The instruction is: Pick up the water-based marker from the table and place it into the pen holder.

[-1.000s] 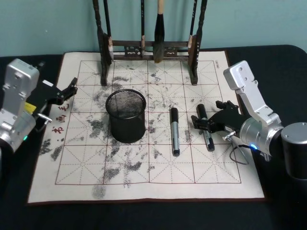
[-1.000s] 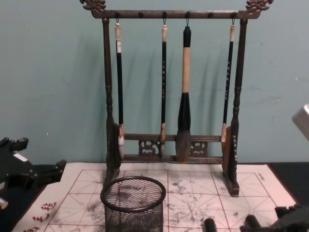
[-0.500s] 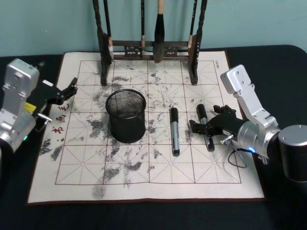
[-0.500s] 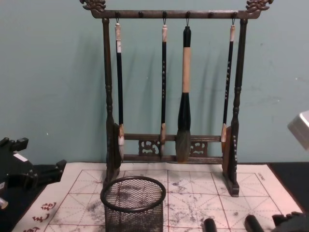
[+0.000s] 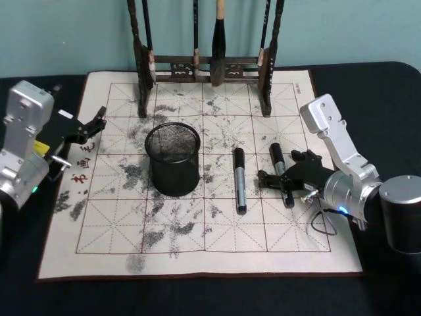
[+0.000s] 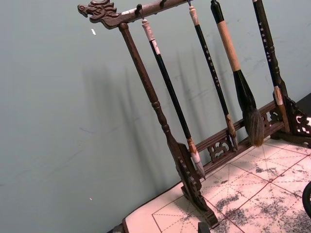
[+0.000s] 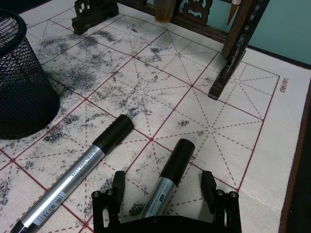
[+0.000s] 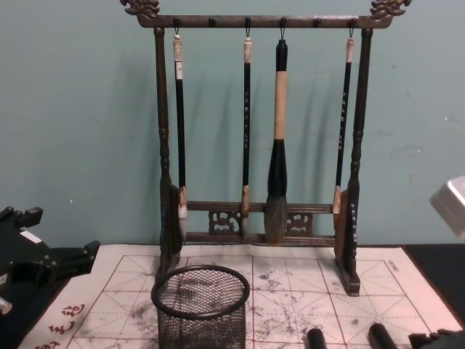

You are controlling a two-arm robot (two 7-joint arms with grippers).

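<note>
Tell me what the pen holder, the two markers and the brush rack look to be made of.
Pen holder: black wire mesh with a solid rim, likely painted metal; you see through it. Free marker and straddled marker under the open right pincer: silvery printed barrels, glossy black caps, probably plastic. Brush rack: dark carved, turned posts, seemingly stained wood.

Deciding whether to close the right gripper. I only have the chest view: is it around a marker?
Observer: Yes. The right gripper is open, with one finger on each side of the right-hand marker and gaps on both sides.
Operator: Other marker?
Observer: The left-hand marker lies flat between that one and the pen holder, apart from both.
Operator: Left arm?
Observer: The left gripper hangs at the left edge of the mat, far from both markers.
</note>
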